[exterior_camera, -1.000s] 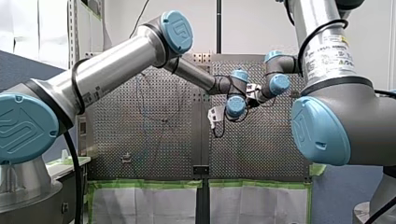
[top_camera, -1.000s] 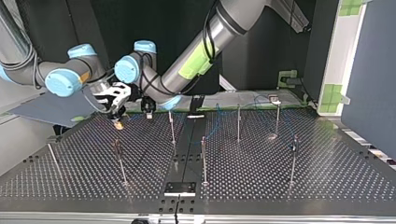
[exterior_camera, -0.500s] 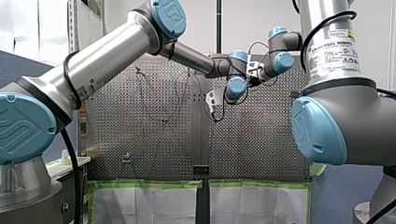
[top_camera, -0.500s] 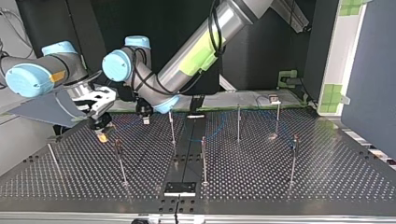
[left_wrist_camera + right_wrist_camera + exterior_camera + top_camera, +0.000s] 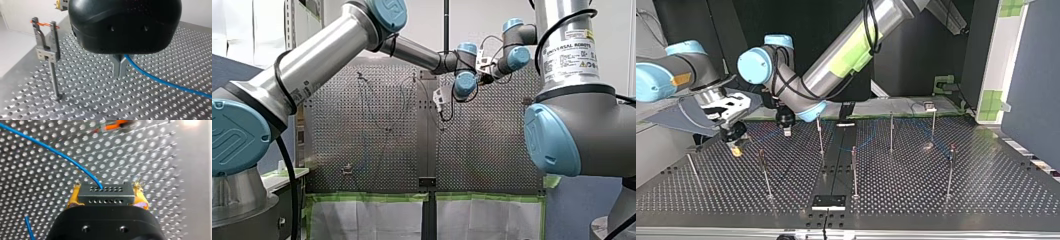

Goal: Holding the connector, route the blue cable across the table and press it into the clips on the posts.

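Between yellow pads of my right gripper (image 5: 106, 197), clamped tight: connector (image 5: 105, 193), at the top view's nine o'clock. Further along, blue cable (image 5: 57, 152) pinched by my left gripper's (image 5: 120, 68) closed fingers. At their nine o'clock, clip (image 5: 46, 47) unfilled on its post (image 5: 53, 80); probably midway, pressing yet to do.

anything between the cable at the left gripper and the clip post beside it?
Nothing visible. In the left wrist view, only perforated table lies between the left gripper, shut on the cable, and the post with its clip.
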{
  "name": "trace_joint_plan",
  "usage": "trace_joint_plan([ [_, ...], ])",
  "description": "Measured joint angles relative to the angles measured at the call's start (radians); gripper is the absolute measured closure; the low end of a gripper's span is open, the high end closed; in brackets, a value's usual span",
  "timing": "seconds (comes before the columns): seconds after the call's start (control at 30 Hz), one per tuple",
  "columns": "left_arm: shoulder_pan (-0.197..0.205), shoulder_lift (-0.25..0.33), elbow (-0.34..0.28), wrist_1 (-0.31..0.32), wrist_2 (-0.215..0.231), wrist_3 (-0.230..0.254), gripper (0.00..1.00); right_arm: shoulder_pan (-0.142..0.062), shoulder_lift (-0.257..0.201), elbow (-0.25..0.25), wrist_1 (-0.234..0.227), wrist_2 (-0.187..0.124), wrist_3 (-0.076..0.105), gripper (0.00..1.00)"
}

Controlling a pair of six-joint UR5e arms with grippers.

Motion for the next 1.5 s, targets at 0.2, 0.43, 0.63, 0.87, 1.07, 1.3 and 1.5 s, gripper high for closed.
trace_joint_plan([
  [0.2,0.001,0.015,0.003,0.0,-0.001,0.001,1.0,-0.01,-0.012,-0.012,0.004,-0.03,0.008,1.0],
  [0.43,0.01,0.031,0.015,0.003,0.001,0.006,1.0,-0.017,-0.014,-0.016,0.005,-0.042,0.009,1.0],
  [0.63,0.02,0.033,0.053,0.008,0.006,0.013,1.0,-0.02,-0.013,-0.024,0.003,-0.076,0.009,1.0],
  [0.87,0.034,0.032,0.073,0.03,0.042,0.025,1.0,-0.027,-0.012,-0.039,0.0,-0.115,0.023,1.0],
  [1.07,0.051,0.03,0.073,0.046,0.083,0.027,1.0,-0.037,-0.007,-0.042,-0.006,-0.121,0.039,1.0],
  [1.3,0.07,0.026,0.072,0.078,0.118,0.03,1.0,-0.049,0.013,-0.055,-0.009,-0.126,0.043,1.0],
  [1.5,0.088,0.023,0.072,0.111,0.139,0.031,1.0,-0.064,0.021,-0.065,-0.015,-0.15,0.043,1.0],
])
